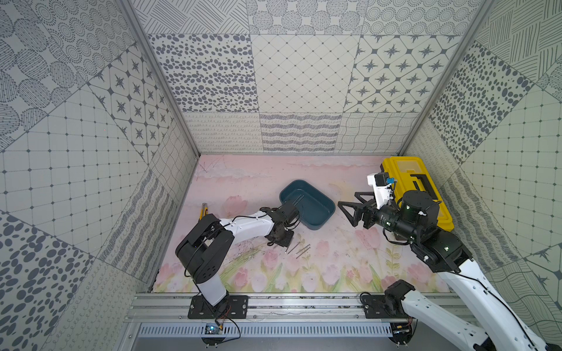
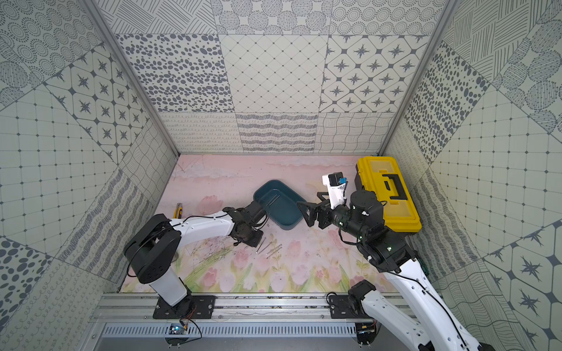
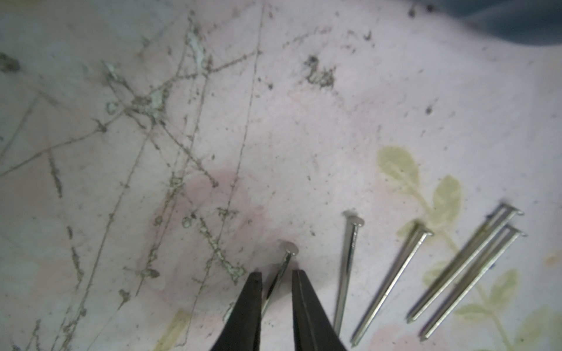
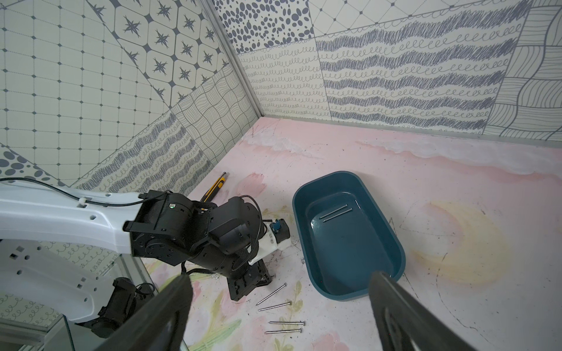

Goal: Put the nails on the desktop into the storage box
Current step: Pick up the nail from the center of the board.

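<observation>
In both top views loose nails [image 1: 299, 249] lie on the desk [image 1: 243, 182] near the storage box [image 1: 317, 225], the right claw [image 1: 347, 198] hanging released and empty beside it. The left wrist view shows the left claw [image 3: 275, 273] narrowly parted astride the endmost nail [image 3: 287, 258], not yet pinching: a pickup seems in hand, calling next for a clench and lift. The right wrist view shows two nails [image 4: 334, 211] already in the box.

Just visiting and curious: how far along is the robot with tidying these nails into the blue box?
Done: two nails lie in the storage box. In progress: the left end effector, open, straddles one nail on the desktop, not yet gripped. Left: four more nails beside it.
</observation>
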You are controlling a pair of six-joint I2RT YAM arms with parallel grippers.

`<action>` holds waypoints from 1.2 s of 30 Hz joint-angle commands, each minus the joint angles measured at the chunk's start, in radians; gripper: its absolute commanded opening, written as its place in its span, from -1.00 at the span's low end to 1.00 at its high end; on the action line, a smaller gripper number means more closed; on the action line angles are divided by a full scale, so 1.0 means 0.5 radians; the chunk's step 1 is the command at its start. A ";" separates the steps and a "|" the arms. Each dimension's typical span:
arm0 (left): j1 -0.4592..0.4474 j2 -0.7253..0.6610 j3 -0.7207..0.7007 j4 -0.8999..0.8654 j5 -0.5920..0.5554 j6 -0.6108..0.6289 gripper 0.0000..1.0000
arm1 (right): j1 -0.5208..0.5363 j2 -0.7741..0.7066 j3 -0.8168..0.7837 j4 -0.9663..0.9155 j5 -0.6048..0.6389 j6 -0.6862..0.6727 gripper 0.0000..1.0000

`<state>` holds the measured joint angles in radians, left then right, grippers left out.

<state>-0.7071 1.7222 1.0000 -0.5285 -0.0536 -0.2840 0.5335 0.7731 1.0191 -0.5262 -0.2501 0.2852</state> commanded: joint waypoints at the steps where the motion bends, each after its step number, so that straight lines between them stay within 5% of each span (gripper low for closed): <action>1: 0.018 0.093 0.007 -0.081 0.098 0.031 -0.60 | 0.004 -0.012 0.058 0.077 0.003 0.001 0.92; 11: -0.019 0.095 0.006 -0.092 0.081 -0.044 -1.00 | 0.004 -0.058 0.049 0.077 0.040 -0.021 0.92; 36: -0.062 -0.133 0.101 -0.358 -0.104 -0.107 -1.00 | 0.004 -0.046 -0.040 0.150 0.002 0.001 0.92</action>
<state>-0.7353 1.6844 1.0336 -0.6266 -0.0895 -0.3328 0.5335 0.7502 1.0126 -0.5037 -0.2409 0.2817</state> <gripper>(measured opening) 0.046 0.961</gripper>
